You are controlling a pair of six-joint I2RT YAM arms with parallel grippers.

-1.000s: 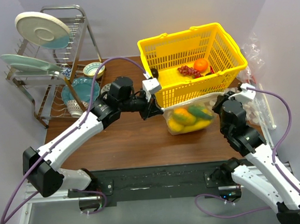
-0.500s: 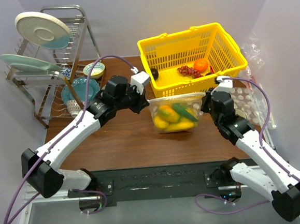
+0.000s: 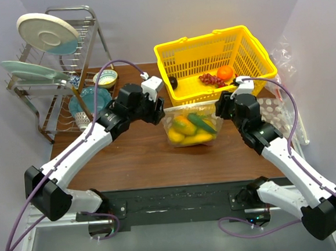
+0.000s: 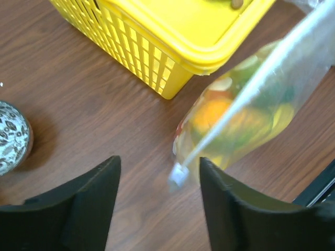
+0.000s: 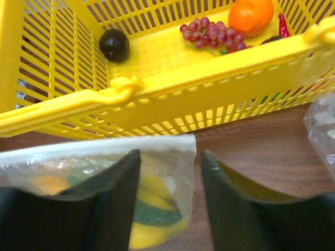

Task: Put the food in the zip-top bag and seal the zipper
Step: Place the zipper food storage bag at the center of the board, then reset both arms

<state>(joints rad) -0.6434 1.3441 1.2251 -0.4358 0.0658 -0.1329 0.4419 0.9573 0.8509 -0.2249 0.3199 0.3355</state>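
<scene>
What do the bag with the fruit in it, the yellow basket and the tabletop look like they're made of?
The zip-top bag looks like thin clear plastic film, glossy and wrinkled; the food shows through. The yellow basket looks like rigid moulded plastic: slotted walls, smooth sheen. The table shows brown wood grain, matte; solid wood or laminate, I cannot tell.

Yellow basket (image 3: 195,97) holding red grapes (image 3: 211,79) and orange (image 3: 225,73), dish rack (image 3: 56,111) with plates (image 3: 48,33), wooden table (image 3: 130,157)
</scene>
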